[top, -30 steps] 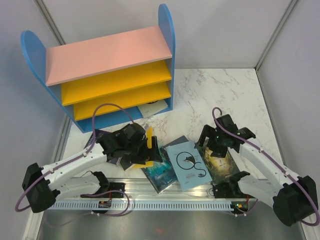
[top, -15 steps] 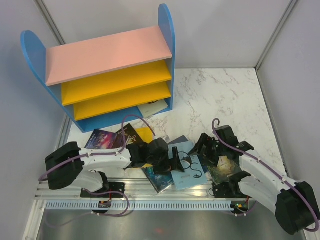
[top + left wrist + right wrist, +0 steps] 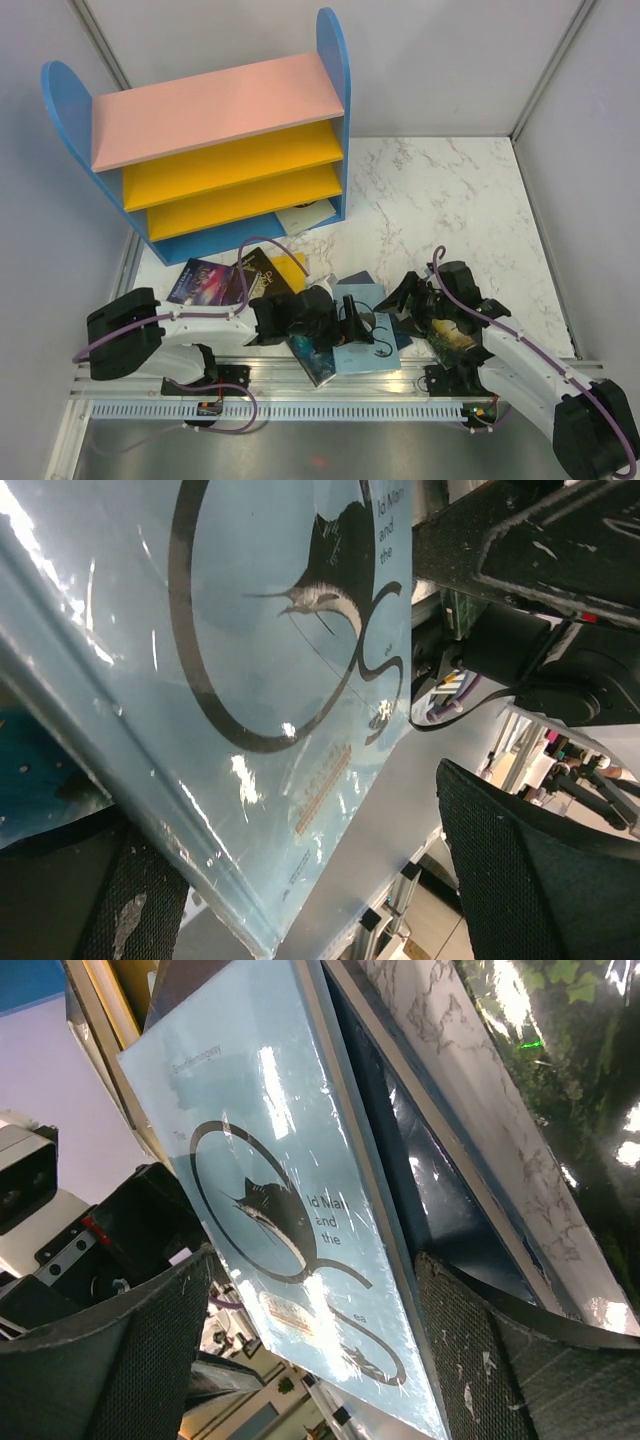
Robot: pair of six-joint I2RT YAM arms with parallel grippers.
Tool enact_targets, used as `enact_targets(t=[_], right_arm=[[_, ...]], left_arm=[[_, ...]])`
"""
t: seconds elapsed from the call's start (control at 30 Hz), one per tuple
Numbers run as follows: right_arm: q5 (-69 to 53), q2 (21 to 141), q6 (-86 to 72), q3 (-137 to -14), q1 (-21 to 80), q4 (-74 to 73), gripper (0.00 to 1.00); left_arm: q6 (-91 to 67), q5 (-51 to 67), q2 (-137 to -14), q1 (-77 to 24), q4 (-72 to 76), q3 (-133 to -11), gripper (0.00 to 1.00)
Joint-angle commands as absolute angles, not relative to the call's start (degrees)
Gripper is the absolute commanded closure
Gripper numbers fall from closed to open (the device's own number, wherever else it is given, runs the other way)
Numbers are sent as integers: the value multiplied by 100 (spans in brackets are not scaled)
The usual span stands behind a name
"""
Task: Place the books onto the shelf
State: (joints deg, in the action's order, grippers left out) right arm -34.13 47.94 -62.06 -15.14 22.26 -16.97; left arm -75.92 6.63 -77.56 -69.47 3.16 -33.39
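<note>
The shelf [image 3: 215, 105] stands at the back left, with one pale book [image 3: 305, 215] on its blue base. The other books lie in a loose pile near the front edge. The light blue book [image 3: 368, 350] [image 3: 250, 630] [image 3: 260, 1160] lies on top, tilted. My left gripper [image 3: 362, 325] [image 3: 330, 900] is open, with the near corner of this book between its jaws. My right gripper [image 3: 403, 303] [image 3: 310, 1360] is open and straddles the same book from the right. A navy book [image 3: 430, 1190] lies under it, and a teal book [image 3: 312, 358] to its left.
Purple [image 3: 200, 280], black-and-gold [image 3: 258, 272] and yellow [image 3: 292, 268] books lie left of the pile, in front of the shelf. A green-gold book [image 3: 455, 338] sits under my right arm. The metal rail [image 3: 300, 400] runs along the front edge, and grey walls close in the sides.
My left gripper has swung right, from the yellow book to the light blue one. The yellow book now lies flat. My right gripper has come down and left to the same book.
</note>
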Motion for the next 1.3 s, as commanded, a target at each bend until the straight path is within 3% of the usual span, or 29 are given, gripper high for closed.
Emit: enact_targets(t=[0.0,0.13,0.33,0.43,0.57,0.63,0.7,0.77,0.93,1.07,1.27], right_arm=[[-3401,4843,-6372,-1125,2347,-2233,14],[-3393,4851,-6407,-1160,2338,-2206,15],[-3445,4904,-6609,-1099,2390,-1934,18],[-3507,4869,-6924,-1055,2513,-1557,18],[-3446,4834,-7347,-1046,2882,-977,19],[-3419,4843,-7453,-1072,2988,-853,20],[-3410,4878,-7444,-1098,3050,-835,20],[-3419,4861,-7392,-1142,3059,-844,20],[-3227,4720,-7234,-1555,3059,-1081,12],[-3094,4816,-7075,-2108,3059,-1231,2],[-3173,4940,-7873,-2215,3163,-66,2]], left_arm=[[-7971,325,-7226,-7031,607,-3200,9],[-8059,132,-6672,-7084,63,-3155,21],[-7832,96,-6205,-7128,314,-2988,49],[-7682,176,-6371,-7145,675,-2988,48],[-7515,395,-6846,-7154,949,-3137,36],[-7480,465,-7170,-7154,984,-3287,34],[-7444,536,-7312,-7154,1011,-3409,62],[-7409,475,-7313,-7154,802,-3471,98],[-7487,-165,-6471,-7146,-446,-3533,98],[-7848,-964,-4945,-7111,-1230,-3201,98],[-8789,-1870,-3157,-7093,-1091,-2235,98]])
